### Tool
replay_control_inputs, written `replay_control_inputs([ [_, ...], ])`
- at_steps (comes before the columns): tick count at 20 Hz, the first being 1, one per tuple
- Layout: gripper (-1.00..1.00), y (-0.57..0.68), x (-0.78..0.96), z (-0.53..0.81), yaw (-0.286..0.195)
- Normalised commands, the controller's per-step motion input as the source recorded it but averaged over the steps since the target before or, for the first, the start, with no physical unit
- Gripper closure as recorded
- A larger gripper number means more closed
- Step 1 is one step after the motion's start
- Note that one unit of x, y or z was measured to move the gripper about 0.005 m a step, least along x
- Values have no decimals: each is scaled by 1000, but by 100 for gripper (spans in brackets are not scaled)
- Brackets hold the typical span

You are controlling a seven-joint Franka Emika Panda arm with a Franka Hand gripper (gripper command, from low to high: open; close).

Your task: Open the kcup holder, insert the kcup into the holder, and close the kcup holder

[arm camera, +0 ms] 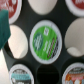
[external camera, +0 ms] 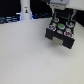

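One arm: a Franka Panda reaching down from the far edge of the bench toward its far right corner in the exterior view, its pale gripper (external camera: 59, 7) hanging just above the black drawer unit.
Kcup holder (external camera: 61, 34): a black, boxy unit near the far right corner of the bench — its tray of round slots faces up, and the unit sits skewed to the bench edges.
Holder tray (arm camera: 64, 55): matte black plastic pierced by round openings in a grid, seen close from the wrist view.
Kcup (arm camera: 45, 40): a round cup with a glossy green foil lid edged in a white rim, with pale print too blurred to read; it is seated in the middle slot of the tray in the wrist view, lid level with the surround. In the exterior view it shows only as a small green dot (external camera: 60, 26) among the slots.
Empty slots (arm camera: 17, 43): smooth, pale cream hollows — several ring the green cup.
Other cups: one with a red and white lid (arm camera: 7, 6), and one with a teal-and-white lid (arm camera: 20, 76) in a slot on another row.
Teal shape (arm camera: 4, 31): a blurred, soft-edged form at the edge of the wrist view; it is one of the gripper's fingers.
Jaws: how far apart they stand cannot be told; the fingertips are too small and blurred in the exterior view.
Bench (external camera: 25, 57): a plain, pale, smooth top.
Far edge: the arm's own white base standing upright, well apart from the holder.
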Motion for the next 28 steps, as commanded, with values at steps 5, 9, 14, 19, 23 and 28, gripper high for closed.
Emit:
replay_control_inputs([
  [5, -100, -427, 605, 110, 42],
  [9, -100, -349, 726, 74, 32],
  [14, -100, -200, 814, 51, 28],
  [19, -100, 23, 740, -29, 73],
  [23, -100, 320, 606, -83, 125],
  [28, -100, 253, 289, -181, 224],
])
